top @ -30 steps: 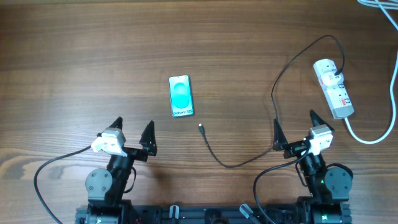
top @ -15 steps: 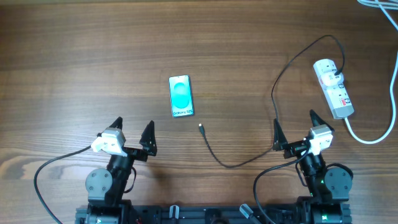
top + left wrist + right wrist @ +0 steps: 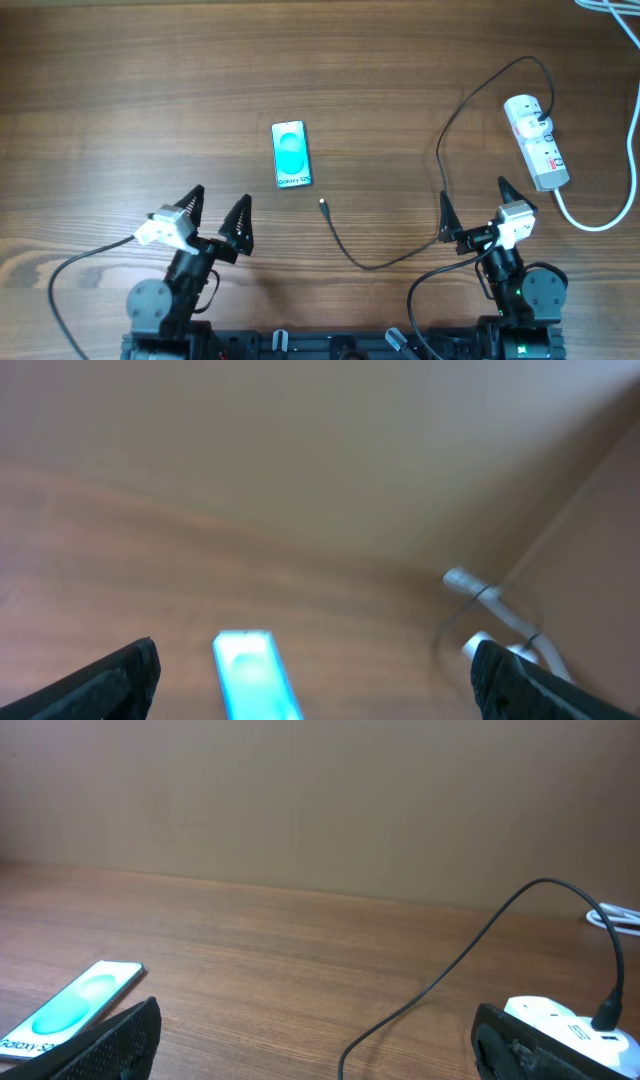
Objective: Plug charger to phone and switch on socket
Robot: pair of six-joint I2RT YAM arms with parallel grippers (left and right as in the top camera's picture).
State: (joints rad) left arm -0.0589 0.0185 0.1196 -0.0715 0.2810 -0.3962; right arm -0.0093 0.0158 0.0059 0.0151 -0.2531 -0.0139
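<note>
The phone (image 3: 291, 154) lies flat at the table's middle, teal screen up; it also shows blurred in the left wrist view (image 3: 255, 675) and in the right wrist view (image 3: 70, 1008). The charger cable (image 3: 440, 150) runs from the white socket strip (image 3: 536, 141) at the right, and its metal-tipped plug (image 3: 323, 205) lies loose just below and right of the phone. My left gripper (image 3: 218, 212) is open and empty, below and left of the phone. My right gripper (image 3: 472, 205) is open and empty, astride the cable, below and left of the socket.
The strip's thick white cord (image 3: 590, 222) loops off to the right edge. A second white cord (image 3: 605, 12) crosses the top right corner. Both arms' black cables trail near the front edge. The socket also shows in the right wrist view (image 3: 570, 1020).
My left gripper has lifted and tilted slightly, its wrist shifted a little left. The right arm, phone, cable and socket have not moved.
</note>
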